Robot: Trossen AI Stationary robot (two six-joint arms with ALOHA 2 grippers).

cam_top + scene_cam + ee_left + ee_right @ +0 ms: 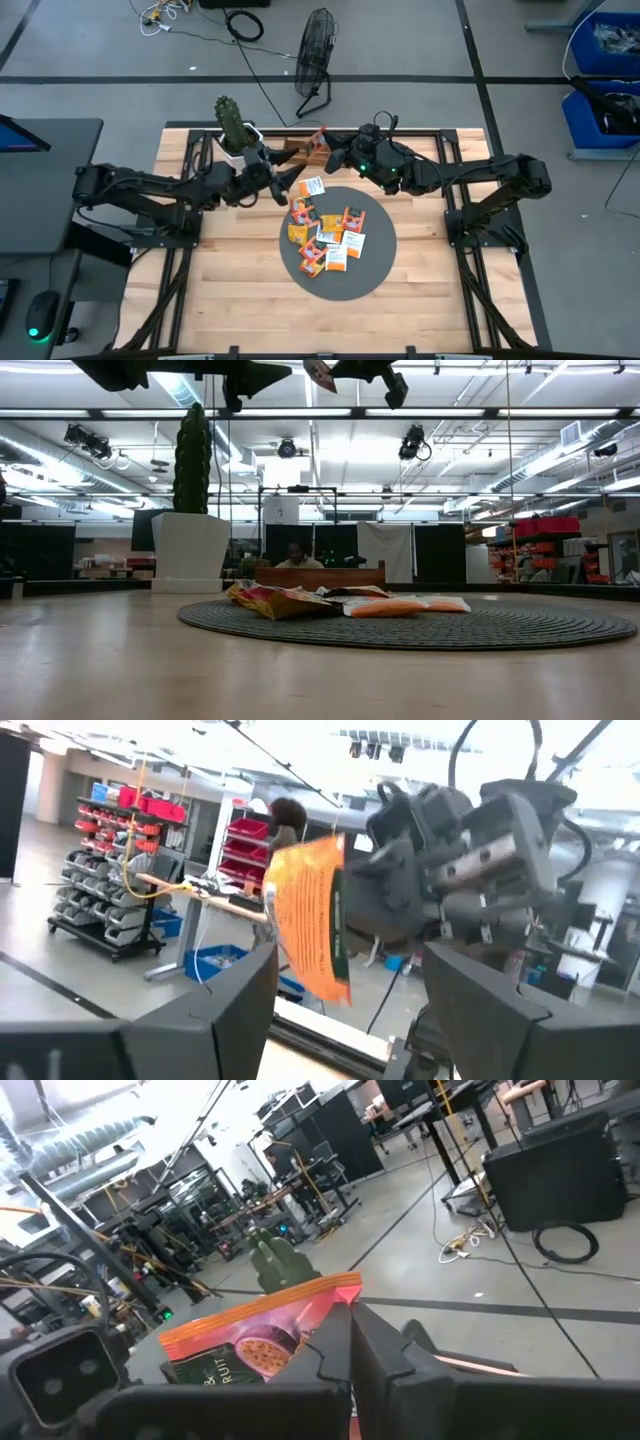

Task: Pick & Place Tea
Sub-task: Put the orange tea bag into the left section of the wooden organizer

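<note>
Your right gripper [350, 1342], jaws clamped on an orange sachet [262, 1342], could drop it short of the tray [300, 152]; left gripper [345, 1020] jaws apart.

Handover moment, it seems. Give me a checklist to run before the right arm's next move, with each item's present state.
1. Right hand shut on the orange sachet: ok.
2. Left hand open, off the sachet: ok.
3. Sachet lifted above the table: ok.
4. Wooden tray behind the grey disc: ok.
5. Room left in the tray: cannot tell.
6. Other sachets lying on the disc: ok.
</note>
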